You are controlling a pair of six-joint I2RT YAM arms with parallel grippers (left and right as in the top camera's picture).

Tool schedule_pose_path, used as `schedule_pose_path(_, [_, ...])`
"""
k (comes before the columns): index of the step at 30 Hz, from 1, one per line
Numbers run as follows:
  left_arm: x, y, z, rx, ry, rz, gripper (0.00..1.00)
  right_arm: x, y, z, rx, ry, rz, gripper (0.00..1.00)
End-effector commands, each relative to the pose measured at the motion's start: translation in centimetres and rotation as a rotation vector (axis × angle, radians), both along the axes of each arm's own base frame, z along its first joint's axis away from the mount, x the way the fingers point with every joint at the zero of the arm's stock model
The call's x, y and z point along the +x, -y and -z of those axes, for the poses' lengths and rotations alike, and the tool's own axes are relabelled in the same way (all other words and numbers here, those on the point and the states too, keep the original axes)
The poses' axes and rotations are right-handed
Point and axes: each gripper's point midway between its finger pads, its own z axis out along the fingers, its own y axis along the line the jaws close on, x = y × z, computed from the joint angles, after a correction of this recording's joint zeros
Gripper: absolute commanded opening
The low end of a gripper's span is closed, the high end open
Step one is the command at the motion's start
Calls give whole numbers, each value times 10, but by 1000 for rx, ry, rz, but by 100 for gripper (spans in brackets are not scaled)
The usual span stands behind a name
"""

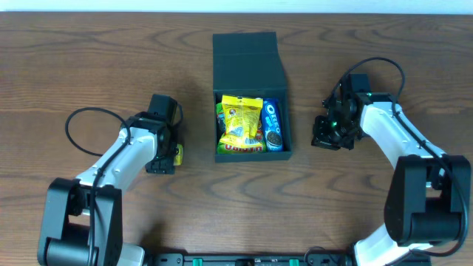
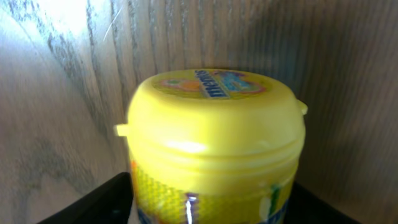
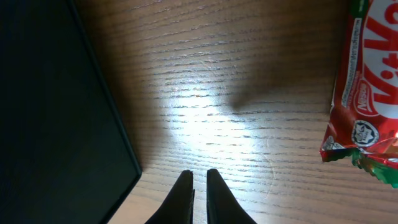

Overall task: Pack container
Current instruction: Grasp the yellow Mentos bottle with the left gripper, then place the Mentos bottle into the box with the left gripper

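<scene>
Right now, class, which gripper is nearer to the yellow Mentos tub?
Left. The left gripper has the yellow Mentos tub between its fingers; the right gripper is on the far side of the container, beside a KitKat packet.

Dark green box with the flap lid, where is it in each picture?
Overhead: the dark teal-green rectangular box sits at the top middle.
Left wrist: not in it.
Right wrist: its dark wall fills the left side.
Shared landmark: the brown wooden table, seen in all three.
</scene>
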Motion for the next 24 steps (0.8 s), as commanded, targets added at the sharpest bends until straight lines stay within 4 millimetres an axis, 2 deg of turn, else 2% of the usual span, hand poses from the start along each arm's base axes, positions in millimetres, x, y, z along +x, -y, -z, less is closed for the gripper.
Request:
schedule_pose_path(1, [-2,-4,4,18,-20,39,64,1,1,-5,-3,21,-13,9])
schedule_pose_path(7, [-7,-18,3,114,-45,165,56,1,1,-5,-3,22,-17,9])
schedule_pose_path(10, [-11,-26,-2,161,-79,232,43,2,1,-5,-3,26,-17,9])
schedule_pose_path(12, [-6,-33,-11,212,-85,286,33,4,3,-5,-18,35,-19,9])
schedule_pose_path(15, [7,-30,-22,220,-62,378,9,6,7,-4,-38,42,-18,9])
schedule_pose_path(16, [15,-27,-28,225,-44,441,6,6,10,-3,-51,45,-15,9])
schedule_pose_path(19, [43,-16,-51,260,24,656,5,9,19,-3,-70,52,2,9])
schedule_pose_path(22, [79,15,-88,324,149,912,6,11,30,-3,-71,56,30,9])
schedule_pose_path(24, [98,46,-114,376,250,1089,6,13,37,-3,-72,59,52,9])
